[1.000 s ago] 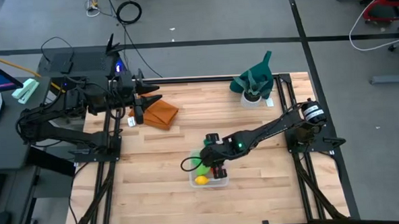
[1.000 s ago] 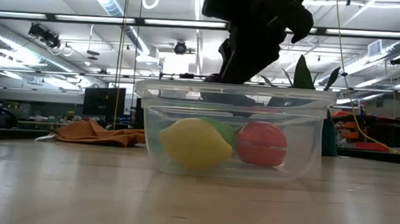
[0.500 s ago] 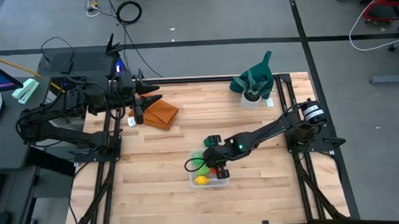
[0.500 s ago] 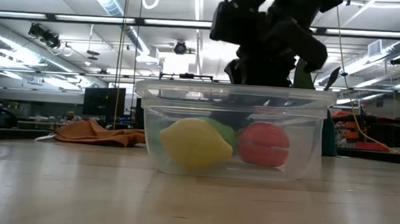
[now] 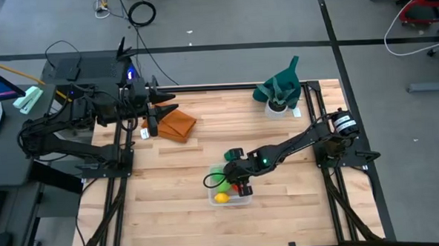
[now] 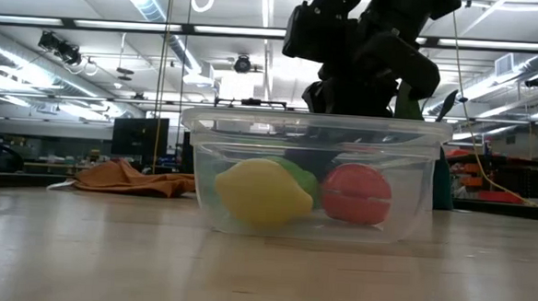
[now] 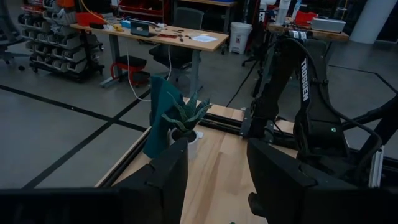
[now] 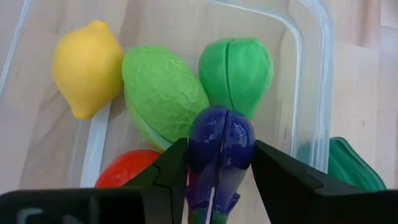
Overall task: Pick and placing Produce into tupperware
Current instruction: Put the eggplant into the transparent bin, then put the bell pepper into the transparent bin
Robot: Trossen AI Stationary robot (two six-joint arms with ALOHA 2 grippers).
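Lowered since a second ago, the right hand (image 8: 214, 165) is gripping the purple produce (image 8: 220, 149) inside the tupperware (image 5: 231, 197) near the surface's (image 5: 177, 169) front edge, over the yellow (image 8: 87, 67), light green (image 8: 163, 93) and red (image 8: 121, 169) pieces.

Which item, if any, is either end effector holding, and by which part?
The right end effector holds a small purple toy vegetable by its two sides, over the clear square plastic tub. The left end effector holds nothing.
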